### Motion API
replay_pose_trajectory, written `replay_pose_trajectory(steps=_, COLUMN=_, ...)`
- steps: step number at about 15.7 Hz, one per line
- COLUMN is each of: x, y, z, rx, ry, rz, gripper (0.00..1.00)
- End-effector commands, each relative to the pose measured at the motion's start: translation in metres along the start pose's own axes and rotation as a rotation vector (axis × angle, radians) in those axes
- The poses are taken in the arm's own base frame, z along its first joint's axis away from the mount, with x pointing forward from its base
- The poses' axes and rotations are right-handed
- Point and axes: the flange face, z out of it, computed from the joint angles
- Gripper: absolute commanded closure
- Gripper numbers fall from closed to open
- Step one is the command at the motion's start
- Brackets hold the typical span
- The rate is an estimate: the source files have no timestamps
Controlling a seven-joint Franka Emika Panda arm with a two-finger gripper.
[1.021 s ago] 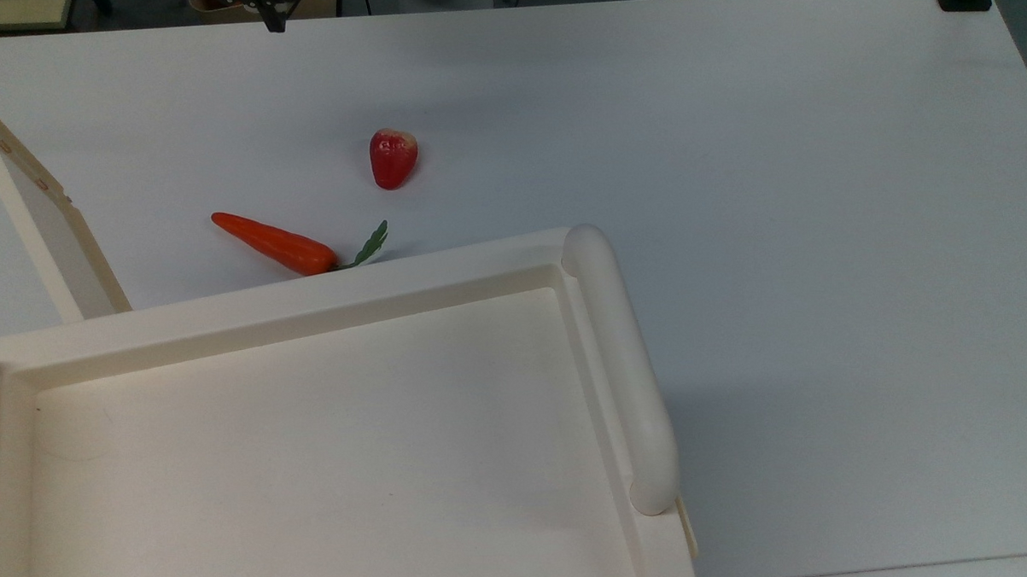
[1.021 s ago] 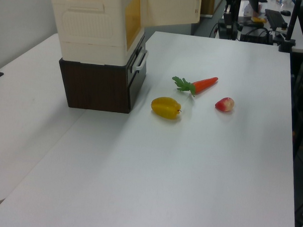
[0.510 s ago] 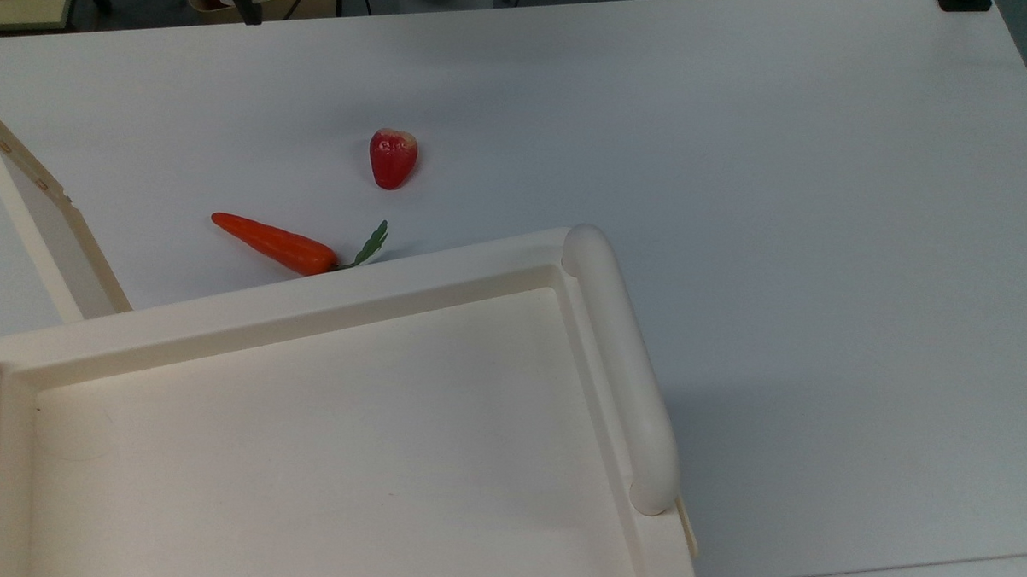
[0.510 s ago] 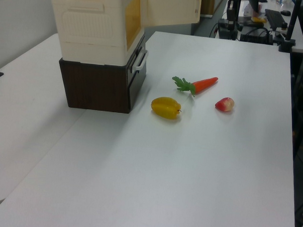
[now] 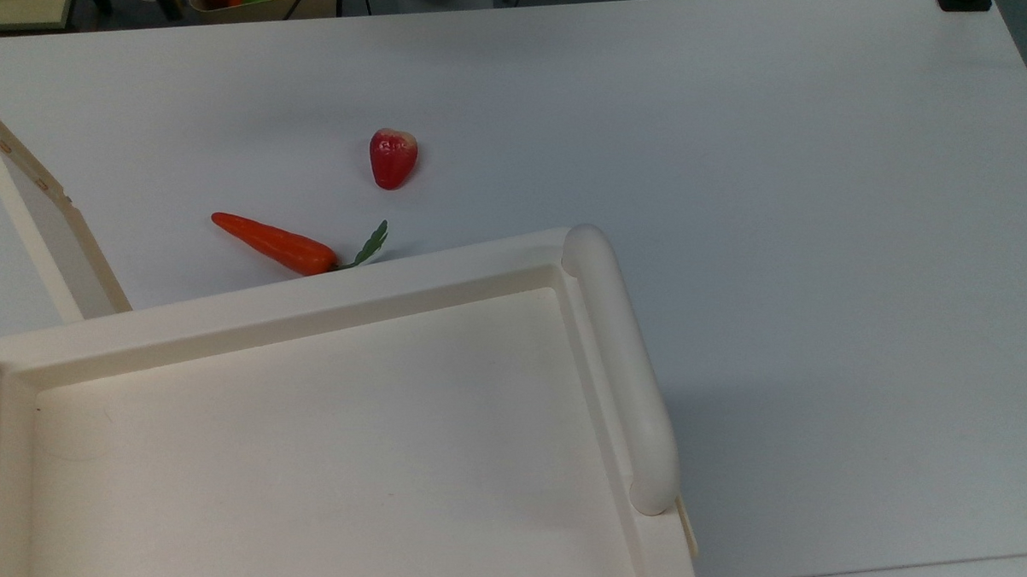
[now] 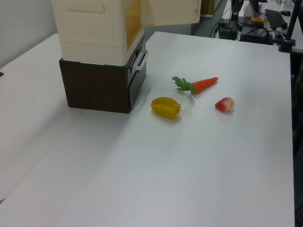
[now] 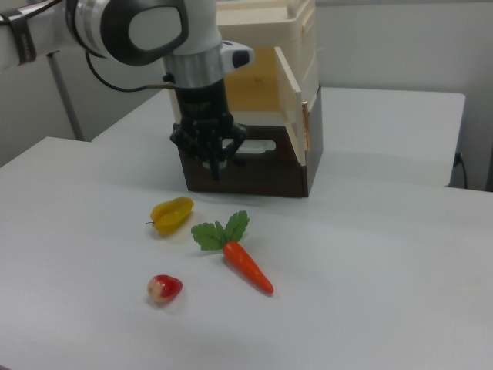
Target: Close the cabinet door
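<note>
While the cabinet door (image 7: 291,106) stands swung out from the cabinet (image 7: 266,46), the end effector (image 7: 215,171) hangs in front of the open compartment in the right view, at about 9 o'clock from the door; its fingers look drawn close together, holding nothing. Below the cabinet sits a dark brown drawer unit (image 6: 100,86). On the white desk (image 5: 731,144) lie a carrot (image 7: 246,264), a yellow fruit (image 7: 172,213) at its 10 o'clock in the right view, and a red fruit (image 7: 164,288) at its 8 o'clock.
</note>
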Motion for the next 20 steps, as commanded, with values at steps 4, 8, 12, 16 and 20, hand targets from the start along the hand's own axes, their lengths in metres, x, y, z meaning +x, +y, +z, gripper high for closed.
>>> replay_pose_trajectory(steps=4, x=-0.010, y=0.045, z=-0.011, rx=-0.121, ry=0.150, rz=-0.116, gripper=1.00)
replay_pose_trajectory(steps=8, x=0.009, y=0.079, z=0.002, rx=-0.206, ry=0.331, rz=-0.147, gripper=1.00)
replay_pose_trajectory(steps=12, x=0.009, y=0.106, z=0.009, rx=-0.274, ry=0.443, rz=-0.197, gripper=1.00)
replay_pose_trajectory(steps=16, x=0.014, y=0.122, z=0.018, rx=-0.370, ry=0.494, rz=-0.228, gripper=1.00)
replay_pose_trajectory(steps=20, x=0.024, y=0.131, z=0.033, rx=-0.421, ry=0.517, rz=-0.203, gripper=1.00)
